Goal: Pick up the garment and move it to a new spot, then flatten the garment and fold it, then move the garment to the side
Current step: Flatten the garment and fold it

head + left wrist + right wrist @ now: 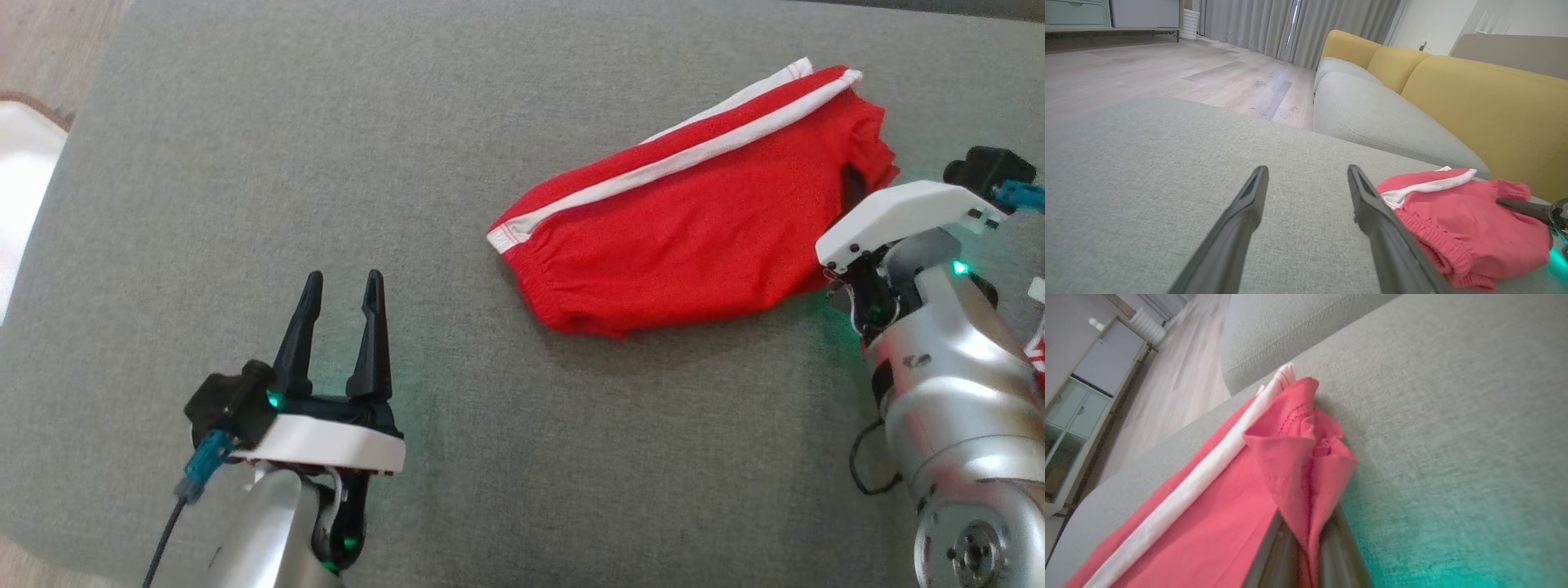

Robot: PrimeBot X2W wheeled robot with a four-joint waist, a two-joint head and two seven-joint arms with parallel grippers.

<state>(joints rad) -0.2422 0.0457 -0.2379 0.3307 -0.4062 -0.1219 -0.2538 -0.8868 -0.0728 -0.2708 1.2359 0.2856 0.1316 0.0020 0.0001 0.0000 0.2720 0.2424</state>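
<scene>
Shorts point(694, 237) in red with a white side stripe lie on the right half of a grey cushion point(326, 122), well apart from the left gripper point(343, 278), which sits at the lower left with its two dark fingers spread and nothing between them.

From the head, the right arm's white wrist plate covers its fingers, so the grip cannot be read there. The right wrist view supplies it: the right gripper point(1308, 522) is pressed together on a folded, stitched edge of the red cloth, which rises between the two fingers. The left wrist view gives a low side look instead, with the shorts point(1461, 220) lying just past its right finger and one dark finger point(1519, 205) of the other arm resting on top of the cloth. It also takes in a yellow-backed sofa point(1474, 94) and a wooden floor point(1167, 69).

Seen from the head, the long axis slants from lower left to upper right. The gathered elastic edge points to the robot's left; the pinched end points right. The stripe runs along the far edge.
</scene>
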